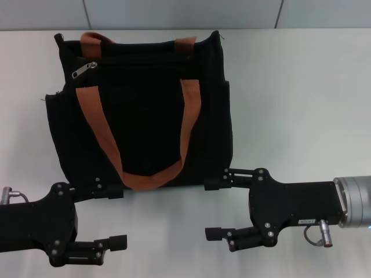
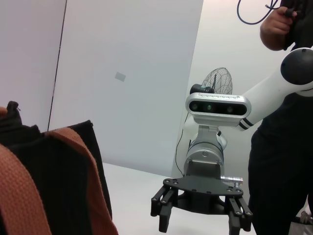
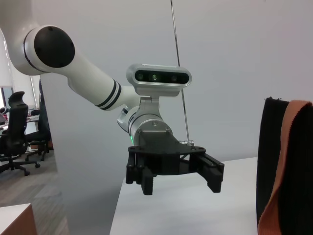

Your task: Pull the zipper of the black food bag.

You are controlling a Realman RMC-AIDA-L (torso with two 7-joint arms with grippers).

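The black food bag [image 1: 145,116] lies on the white table [image 1: 301,104] with two orange-brown strap handles [image 1: 98,127] across it. The zipper, a small silver pull tab [image 1: 84,70], sits near the bag's far left corner at the end of a black zip track. My left gripper [image 1: 123,217] is open and empty at the bag's near left corner. My right gripper [image 1: 207,209] is open and empty at the bag's near right corner. Both are far from the zipper. The left wrist view shows the bag [image 2: 63,166] and the right gripper [image 2: 200,220]. The right wrist view shows the bag [image 3: 274,161] and the left gripper [image 3: 178,181].
The table's far edge meets a grey wall [image 1: 174,11]. A person in black [image 2: 279,161] stands beside the robot, and a fan [image 2: 217,81] is behind it. An office chair [image 3: 14,127] stands off the table.
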